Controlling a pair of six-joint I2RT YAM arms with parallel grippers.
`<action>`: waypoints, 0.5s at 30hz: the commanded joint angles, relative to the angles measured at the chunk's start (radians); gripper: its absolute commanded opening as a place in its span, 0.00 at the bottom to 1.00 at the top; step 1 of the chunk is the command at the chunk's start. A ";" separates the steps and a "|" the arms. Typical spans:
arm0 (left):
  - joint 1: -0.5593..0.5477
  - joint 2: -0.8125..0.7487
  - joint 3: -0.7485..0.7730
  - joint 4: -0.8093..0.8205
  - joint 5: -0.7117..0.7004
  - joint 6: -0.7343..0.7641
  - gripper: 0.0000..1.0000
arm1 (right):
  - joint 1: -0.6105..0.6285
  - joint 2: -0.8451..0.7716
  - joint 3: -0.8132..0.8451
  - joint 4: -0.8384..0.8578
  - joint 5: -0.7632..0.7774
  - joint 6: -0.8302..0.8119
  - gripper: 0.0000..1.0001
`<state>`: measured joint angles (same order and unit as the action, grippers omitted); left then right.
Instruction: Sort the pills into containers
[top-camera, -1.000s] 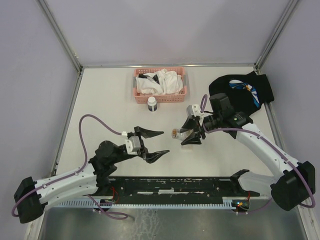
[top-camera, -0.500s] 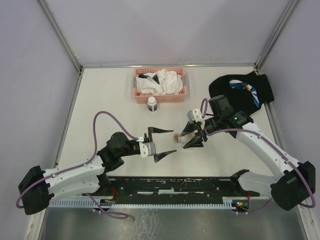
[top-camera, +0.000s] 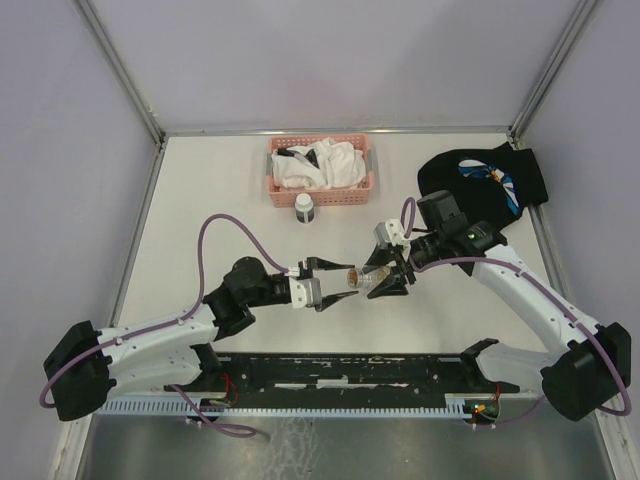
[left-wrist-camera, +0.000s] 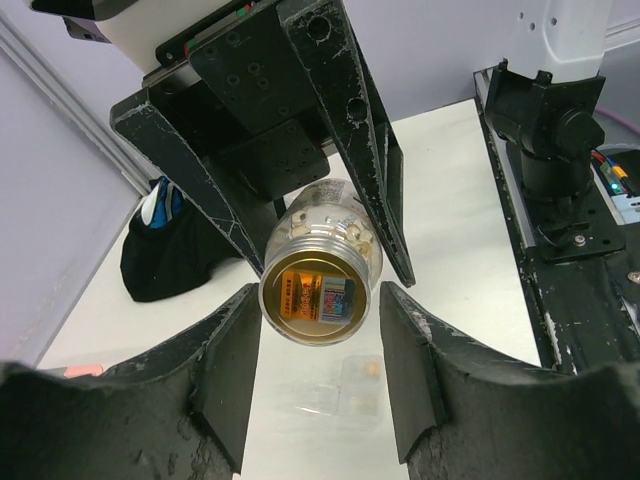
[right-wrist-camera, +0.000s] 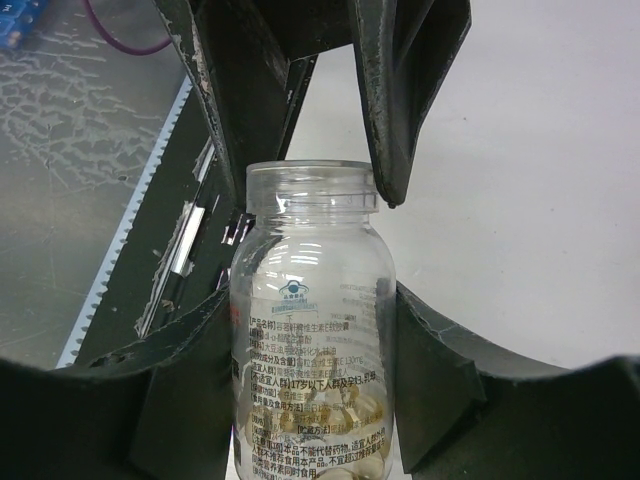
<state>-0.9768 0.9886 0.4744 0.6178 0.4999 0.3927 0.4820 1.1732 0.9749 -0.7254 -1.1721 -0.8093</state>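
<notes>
Black fingers of the right end effector (top-camera: 377, 278) are pinching a clear pill bottle (top-camera: 360, 277) by its body. They are holding it on its side above the middle of the counter (top-camera: 200, 200), with the neck pointing toward the left arm. Yellowish pills (right-wrist-camera: 318, 425) are lying inside it, gathered at the gripped end. The left end effector (top-camera: 337, 282) is standing spread, its two fingers (left-wrist-camera: 225, 360) flanking the bottle's neck; whether they are touching the plastic cannot be told. Beneath the bottle, in the left wrist view, a small clear box (left-wrist-camera: 335, 395) is lying faintly visible on the counter, with one pill-like speck (left-wrist-camera: 371, 369) in it. Toward the far edge, a pink basket (top-camera: 330, 196) is holding white cloths (top-camera: 320, 165). A small white bottle (top-camera: 304, 209) with a white cap is standing just in front of it. A black cloth (top-camera: 480, 180) is lying in the far right corner.
</notes>
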 joint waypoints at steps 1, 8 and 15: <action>0.003 -0.001 0.033 0.054 0.012 -0.008 0.56 | -0.003 0.003 0.045 0.003 -0.041 -0.022 0.02; 0.003 0.016 0.041 0.056 0.005 -0.038 0.53 | -0.003 0.009 0.048 0.002 -0.038 -0.022 0.02; 0.003 0.026 0.047 0.061 -0.018 -0.146 0.24 | -0.004 0.016 0.052 0.000 -0.020 -0.018 0.02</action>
<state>-0.9722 1.0111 0.4808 0.6258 0.4965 0.3504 0.4812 1.1835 0.9764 -0.7437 -1.1702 -0.8165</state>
